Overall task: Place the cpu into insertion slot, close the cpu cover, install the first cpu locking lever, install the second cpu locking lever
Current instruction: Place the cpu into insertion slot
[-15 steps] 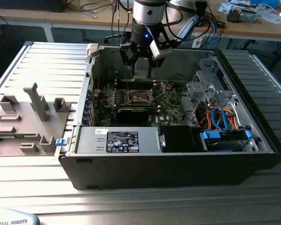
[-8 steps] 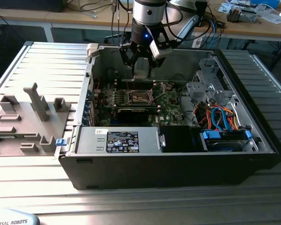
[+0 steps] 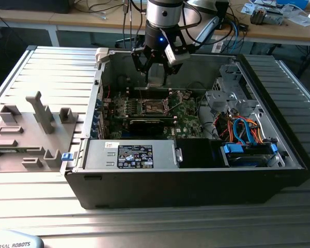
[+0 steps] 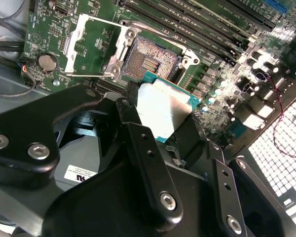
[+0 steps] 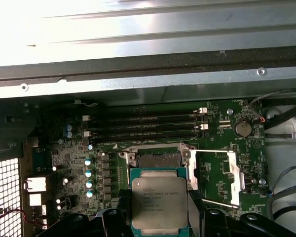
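My gripper (image 3: 156, 72) is closed on two edges of the cpu (image 4: 163, 111); the chip hangs just above the insertion slot (image 4: 150, 61), not yet seated; the cpu cover (image 4: 73, 43) lies open beside the slot; if I descend tilted or shifted, I fear a corner catches the rim and bends the contacts.

- In your first wrist view, glare washes out the ribbed silver metal tabletop (image 5: 89, 44).
- Second wrist view: the flat, silvery-topped square cpu (image 4: 163, 111) gleams white.
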